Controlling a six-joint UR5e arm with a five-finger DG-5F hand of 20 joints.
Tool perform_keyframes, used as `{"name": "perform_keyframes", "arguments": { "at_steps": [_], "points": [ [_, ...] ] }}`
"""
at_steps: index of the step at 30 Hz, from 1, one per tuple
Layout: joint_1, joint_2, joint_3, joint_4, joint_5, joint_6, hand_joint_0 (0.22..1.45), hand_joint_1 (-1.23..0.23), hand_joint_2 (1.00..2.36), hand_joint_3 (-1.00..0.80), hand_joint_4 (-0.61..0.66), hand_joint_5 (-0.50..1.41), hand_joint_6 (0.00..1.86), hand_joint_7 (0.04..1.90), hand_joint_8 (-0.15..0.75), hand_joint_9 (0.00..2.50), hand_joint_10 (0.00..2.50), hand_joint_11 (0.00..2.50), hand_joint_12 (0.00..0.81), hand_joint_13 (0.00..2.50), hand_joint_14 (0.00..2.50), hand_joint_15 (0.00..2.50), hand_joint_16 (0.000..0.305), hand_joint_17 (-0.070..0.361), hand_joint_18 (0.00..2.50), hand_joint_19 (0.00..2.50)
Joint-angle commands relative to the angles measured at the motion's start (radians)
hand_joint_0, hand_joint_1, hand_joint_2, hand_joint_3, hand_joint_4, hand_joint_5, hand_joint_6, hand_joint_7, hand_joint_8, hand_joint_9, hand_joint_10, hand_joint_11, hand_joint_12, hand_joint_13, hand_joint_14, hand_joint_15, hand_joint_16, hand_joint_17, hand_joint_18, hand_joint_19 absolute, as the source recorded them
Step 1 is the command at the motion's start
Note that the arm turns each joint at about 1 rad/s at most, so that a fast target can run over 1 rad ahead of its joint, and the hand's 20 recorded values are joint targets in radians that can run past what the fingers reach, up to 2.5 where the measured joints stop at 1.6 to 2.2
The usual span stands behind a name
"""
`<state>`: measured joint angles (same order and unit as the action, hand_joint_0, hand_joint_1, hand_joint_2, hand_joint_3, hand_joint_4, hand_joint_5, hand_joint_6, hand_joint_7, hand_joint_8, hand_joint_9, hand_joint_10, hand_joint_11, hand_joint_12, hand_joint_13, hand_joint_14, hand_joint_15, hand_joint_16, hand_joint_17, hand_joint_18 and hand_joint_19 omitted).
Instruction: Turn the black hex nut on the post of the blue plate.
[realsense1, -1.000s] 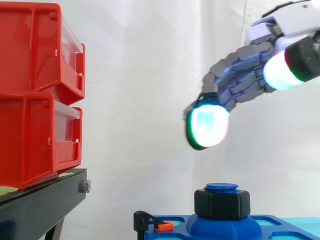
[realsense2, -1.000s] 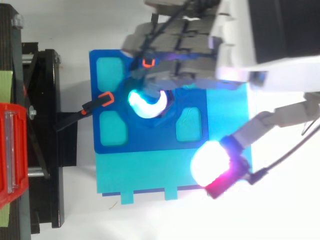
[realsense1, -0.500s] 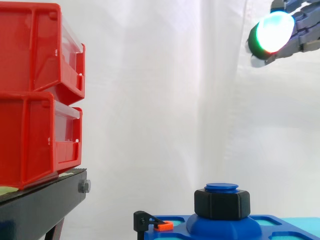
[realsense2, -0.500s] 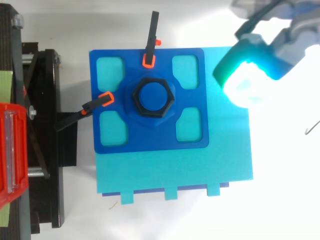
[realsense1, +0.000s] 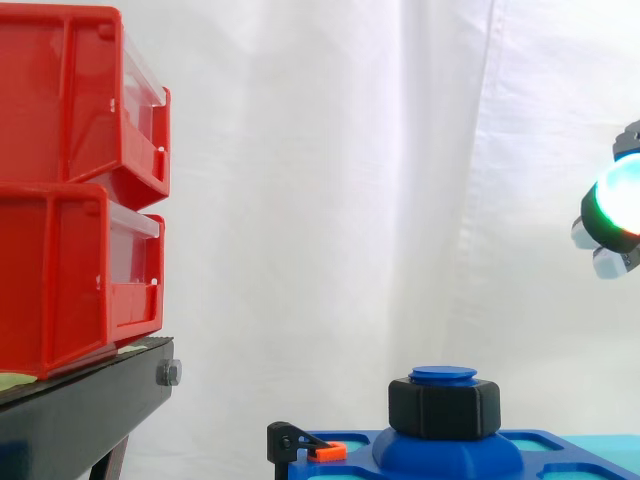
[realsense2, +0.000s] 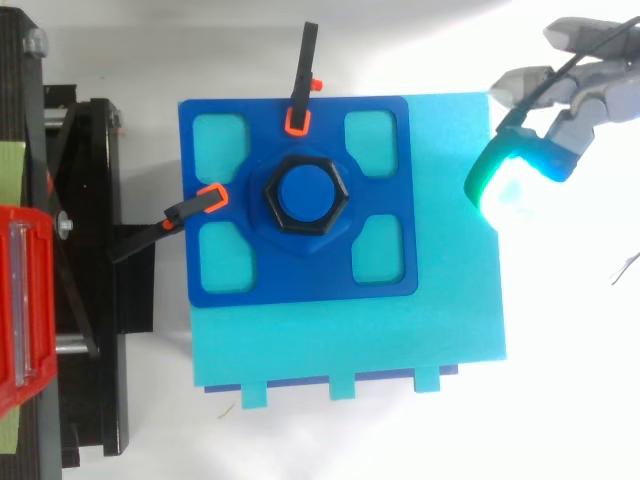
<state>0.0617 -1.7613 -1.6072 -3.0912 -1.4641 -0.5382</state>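
Hand (realsense2: 512, 183) well apart from black hex nut (realsense1: 444, 410); it is open, holding nothing.

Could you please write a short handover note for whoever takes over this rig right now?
The hand is open, holding nothing, off beyond the edge of the blue plate and higher than the black hex nut.
The nut sits on the post at the plate's centre; two orange-tipped clamps sit on its edges.
Done: no telling whether the nut has been turned.
Left: bring the hand onto the nut and turn it.
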Motion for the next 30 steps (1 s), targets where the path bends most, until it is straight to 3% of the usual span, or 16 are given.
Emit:
{"name": "perform_keyframes", "arguments": {
  "at_steps": [1, 17, 22, 30],
  "points": [
    [0.000, 0.000, 0.000, 0.002, 0.002, 0.012, 0.42, -0.41, 1.00, -0.50, 0.18, -0.23, 0.50, 0.69, 0.231, 0.02, 0.00, 0.00, 0.400, 0.00, 0.00, 0.00, 0.064, 0.145, 0.00, 0.04],
    [0.000, 0.000, 0.000, 0.003, 0.002, 0.012, 0.42, -0.42, 1.00, -0.50, 0.16, -0.25, 0.50, 0.66, 0.210, 0.00, 0.00, 0.00, 0.389, 0.00, 0.00, 0.00, 0.062, 0.139, 0.00, 0.02],
    [0.000, 0.000, 0.000, 0.003, 0.002, 0.011, 0.41, -0.42, 1.00, -0.50, 0.07, -0.25, 0.50, 0.66, 0.191, 0.00, 0.00, 0.00, 0.377, 0.00, 0.00, 0.00, 0.061, 0.138, 0.00, 0.01],
    [0.000, -0.001, 0.000, 0.003, 0.002, 0.011, 0.41, -0.42, 1.00, -0.50, 0.05, -0.26, 0.50, 0.70, 0.181, 0.00, 0.00, 0.00, 0.377, 0.00, 0.00, 0.00, 0.061, 0.136, 0.00, 0.01]
  ]
}}
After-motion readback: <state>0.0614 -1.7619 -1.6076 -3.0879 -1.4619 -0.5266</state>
